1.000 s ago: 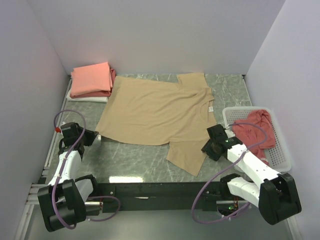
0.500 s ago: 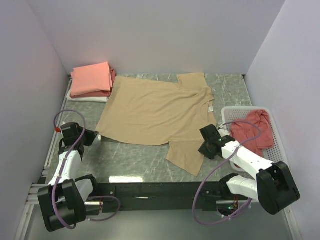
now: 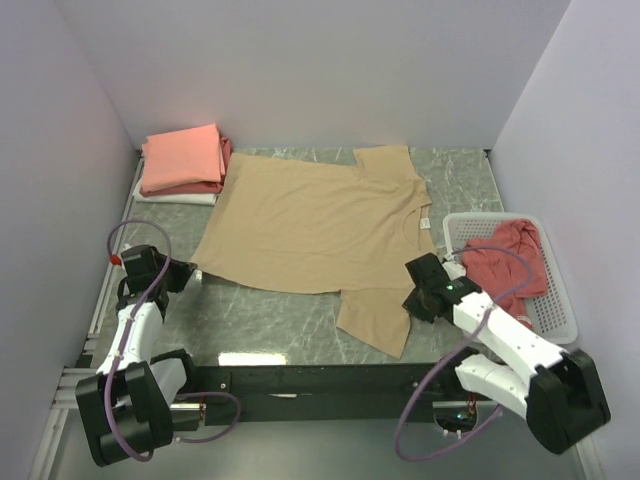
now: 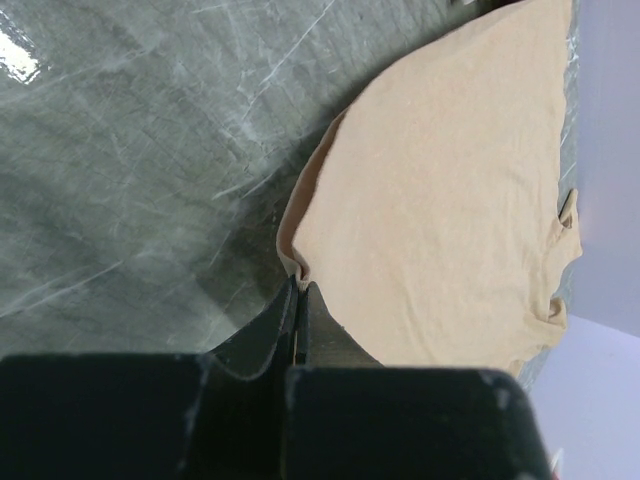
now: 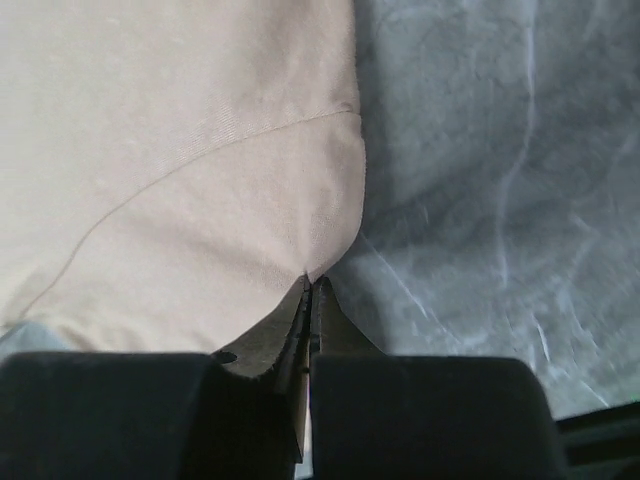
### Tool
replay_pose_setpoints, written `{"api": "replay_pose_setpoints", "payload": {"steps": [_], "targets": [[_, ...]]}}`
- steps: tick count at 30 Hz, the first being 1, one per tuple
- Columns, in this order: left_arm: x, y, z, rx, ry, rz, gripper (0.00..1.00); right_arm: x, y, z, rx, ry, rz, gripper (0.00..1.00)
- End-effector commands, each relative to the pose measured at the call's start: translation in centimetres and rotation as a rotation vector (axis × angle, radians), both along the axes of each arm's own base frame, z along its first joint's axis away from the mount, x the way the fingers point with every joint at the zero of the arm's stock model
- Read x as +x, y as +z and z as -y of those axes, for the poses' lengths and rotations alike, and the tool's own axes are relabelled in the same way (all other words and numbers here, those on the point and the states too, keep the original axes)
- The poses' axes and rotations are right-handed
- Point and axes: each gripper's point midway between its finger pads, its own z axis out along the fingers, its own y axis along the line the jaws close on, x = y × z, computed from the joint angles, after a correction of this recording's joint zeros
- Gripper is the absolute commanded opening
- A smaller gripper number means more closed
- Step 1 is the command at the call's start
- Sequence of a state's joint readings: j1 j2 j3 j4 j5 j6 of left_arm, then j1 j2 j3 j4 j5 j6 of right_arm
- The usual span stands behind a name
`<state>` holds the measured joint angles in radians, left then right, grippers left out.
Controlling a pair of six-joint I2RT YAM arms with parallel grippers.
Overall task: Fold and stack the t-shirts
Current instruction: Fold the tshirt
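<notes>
Overhead, the tan t-shirt (image 3: 320, 225) lies spread flat on the grey worktop (image 3: 260, 320). It reaches from the left claw (image 3: 192, 272) at its bottom-hem corner across to the right claw (image 3: 413, 298) at the edge of its near sleeve. From up there neither claw's grip can be read; the wrist cameras settle it.

The left wrist view shows the two fingers (image 4: 268, 335) pressed together with a small fold of tan hem pinched at their tips. The shirt fans away ahead and to the right of that claw, with bare marble to its left. The right wrist view shows that claw likewise closed tight, nipping a rounded corner of tan cloth. A stitched seam crosses the fabric ahead-left, and bare worktop lies ahead-right.

Only the overhead view takes in the folded pile (image 3: 182, 165), salmon-pink on top and white at the bottom, far beyond the left claw. It alone also shows the white basket (image 3: 556, 312) just right of the right claw, holding a crumpled dusty-red t-shirt (image 3: 505, 262).
</notes>
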<state>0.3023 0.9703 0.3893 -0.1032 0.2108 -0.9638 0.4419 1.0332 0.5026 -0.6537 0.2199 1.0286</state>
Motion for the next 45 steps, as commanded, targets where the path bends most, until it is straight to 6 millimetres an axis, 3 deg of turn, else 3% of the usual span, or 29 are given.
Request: {"api": "replay_pose_setpoints", "payload": {"steps": [1, 6, 9, 14, 17, 18, 19, 20, 21, 22, 24, 25, 27, 29, 34, 45], "targets": [[-0.3, 0.7, -0.3, 0.035, 0.01, 0.018, 0.01, -2.3, 0.7, 1.3, -0.02, -0.032, -0.015, 0.0], [-1.5, 0.1, -0.9, 0.059, 0.049, -0.022, 0.01, -3.9, 2.2, 1.6, 0.033, -0.034, 0.026, 0.0], [-2.3, 0.6, -1.5, 0.09, 0.079, -0.033, 0.01, -4.6, 2.5, 0.6, 0.099, -0.002, 0.028, 0.0], [-1.9, 2.0, -1.5, 0.094, 0.089, 0.039, 0.01, -3.9, 4.0, 0.7, 0.09, 0.019, 0.075, 0.0], [-0.5, 3.0, -0.7, 0.055, 0.059, 0.073, 0.01, -1.6, 6.1, -0.1, 0.087, 0.055, 0.13, 0.0], [0.1, 2.6, -0.9, 0.061, 0.069, 0.05, 0.01, -0.4, 7.8, -0.4, 0.084, 0.062, 0.168, 0.0], [0.6, 2.7, -1.0, 0.064, 0.076, 0.04, 0.01, 0.7, 7.9, 0.0, 0.03, 0.064, 0.173, 0.0], [1.7, 4.1, -0.4, 0.075, 0.054, 0.06, 0.01, 1.5, 8.5, 0.0, 0.01, 0.067, 0.182, 0.0], [2.3, 3.3, -0.3, 0.075, 0.053, 0.021, 0.01, 2.7, 9.8, 0.0, -0.012, 0.077, 0.211, 0.0], [3.4, 4.4, -0.4, 0.085, 0.066, 0.034, 0.01, 3.5, 9.5, 0.0, -0.045, 0.079, 0.185, 0.0], [4.4, 3.8, 0.6, 0.079, 0.041, -0.001, 0.01, 5.4, 10.7, -0.1, -0.08, 0.082, 0.212, 0.0], [5.3, 4.7, 0.8, 0.071, 0.04, 0.018, 0.01, 6.3, 10.4, -0.3, -0.102, 0.096, 0.2, 0.0], [6.3, 4.3, 1.5, 0.059, 0.026, 0.001, 0.01, 7.9, 10.8, -0.2, -0.115, 0.093, 0.205, 0.0], [7.4, 4.9, 1.0, 0.076, 0.055, 0.007, 0.01, 9.3, 10.0, -0.1, -0.116, 0.081, 0.18, 0.0], [9.4, 3.7, 0.7, 0.074, 0.076, -0.047, 0.01, 12.4, 9.6, 0.0, -0.079, 0.075, 0.18, 0.0], [12.5, 3.4, 0.7, 0.075, 0.089, -0.066, 0.01, 15.8, 9.4, 0.6, -0.046, 0.06, 0.165, 0.0]]}}
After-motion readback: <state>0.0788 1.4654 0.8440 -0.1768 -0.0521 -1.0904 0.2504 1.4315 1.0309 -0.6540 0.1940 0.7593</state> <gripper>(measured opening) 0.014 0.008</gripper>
